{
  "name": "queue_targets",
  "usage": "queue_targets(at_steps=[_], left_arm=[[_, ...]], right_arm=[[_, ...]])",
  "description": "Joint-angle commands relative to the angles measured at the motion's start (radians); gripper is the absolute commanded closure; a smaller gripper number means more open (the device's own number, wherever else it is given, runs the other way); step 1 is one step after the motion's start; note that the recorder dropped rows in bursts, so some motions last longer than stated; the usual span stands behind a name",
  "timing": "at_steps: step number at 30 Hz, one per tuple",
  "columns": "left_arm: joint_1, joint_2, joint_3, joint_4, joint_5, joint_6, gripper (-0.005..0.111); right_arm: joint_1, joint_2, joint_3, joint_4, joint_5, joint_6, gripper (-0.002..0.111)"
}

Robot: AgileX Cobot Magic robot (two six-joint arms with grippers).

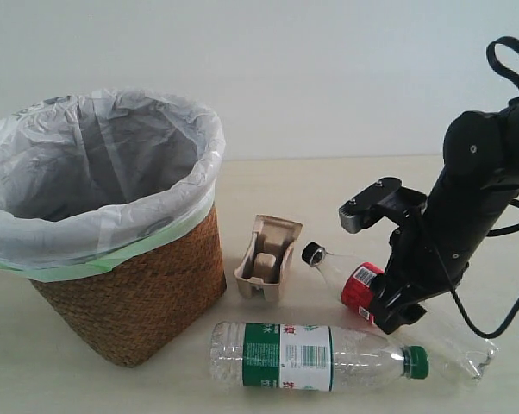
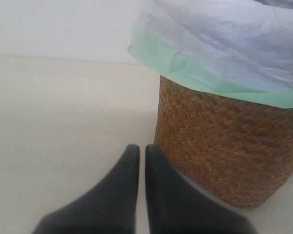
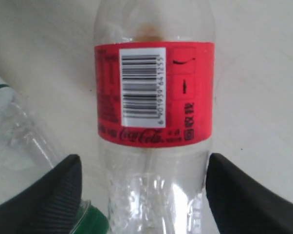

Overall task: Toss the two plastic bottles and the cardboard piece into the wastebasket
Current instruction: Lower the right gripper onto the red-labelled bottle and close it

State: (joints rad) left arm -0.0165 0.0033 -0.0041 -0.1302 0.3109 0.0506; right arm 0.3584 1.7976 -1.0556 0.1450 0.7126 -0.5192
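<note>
While the right gripper [image 3: 142, 165] is straddling the lying clear plastic bottle with black cap and red label [image 3: 154, 92], its jaws are standing spread, unclamped. Left of it, the beige moulded-pulp cardboard tray [image 1: 266, 259] is sitting beside the round brown wicker wastebasket [image 1: 130, 293]; the green-capped clear bottle [image 1: 311, 354] is lying nearest. The left gripper [image 2: 139, 148] is showing clenched beside the basket.

Green-cap bottle [image 1: 315, 355], red-label bottle [image 1: 360, 286] lying flat
</note>
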Motion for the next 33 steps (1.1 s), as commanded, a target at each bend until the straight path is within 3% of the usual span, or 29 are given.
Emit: queue_targets(at_steps=[1, 28, 30, 33], left_arm=[[0.001, -0.003, 0.004, 0.003, -0.001, -0.007, 0.103], [0.001, -0.003, 0.004, 0.003, -0.001, -0.007, 0.103], [0.001, -0.003, 0.004, 0.003, -0.001, -0.007, 0.103], [0.001, -0.003, 0.004, 0.003, -0.001, -0.007, 0.103]], right_arm=[[0.001, 0.021, -0.004, -0.004, -0.019, -0.001, 0.045], [0.001, 0.096, -0.004, -0.013, -0.080, 0.052, 0.045], [0.001, 0.096, -0.004, -0.013, -0.085, 0.052, 0.047], [0.001, 0.096, -0.004, -0.021, -0.086, 0.055, 0.064]])
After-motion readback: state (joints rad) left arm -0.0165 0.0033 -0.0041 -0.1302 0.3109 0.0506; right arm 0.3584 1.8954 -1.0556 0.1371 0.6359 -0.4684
